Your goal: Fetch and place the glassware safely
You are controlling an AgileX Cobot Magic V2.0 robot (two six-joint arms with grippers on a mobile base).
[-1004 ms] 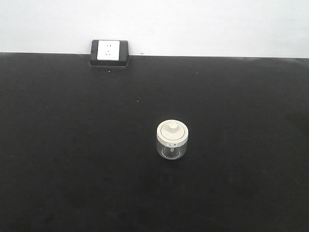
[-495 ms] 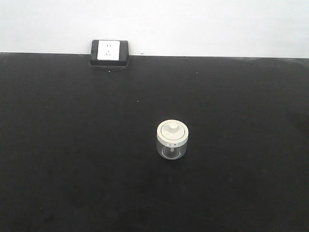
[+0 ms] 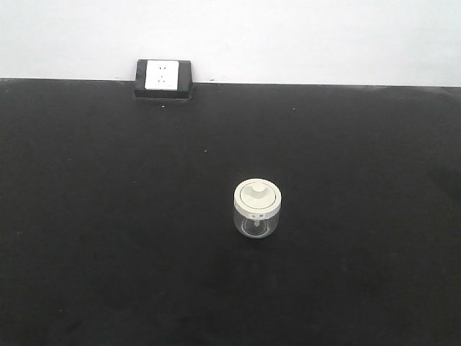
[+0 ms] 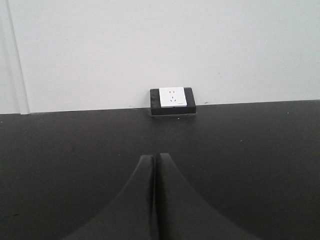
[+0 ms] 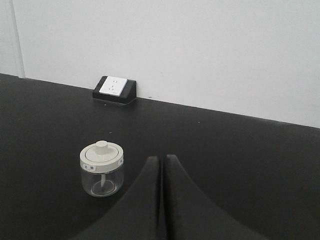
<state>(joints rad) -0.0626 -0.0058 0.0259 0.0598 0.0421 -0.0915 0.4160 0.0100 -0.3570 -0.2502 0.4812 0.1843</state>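
The glass jar [image 3: 256, 210] (cream lid on) stands upright on the black table [image 3: 108, 216]. Both grippers, left gripper [image 4: 154, 165] and right gripper [image 5: 161, 165], are closed and empty.

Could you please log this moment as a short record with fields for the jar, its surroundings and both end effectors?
object: glass jar, upright, cream lid on
surface: black table
background: wall socket at the table's far edge
left end effector: shut, empty, jar not in its view
right end effector: shut, empty, apart from the jar
contact: none
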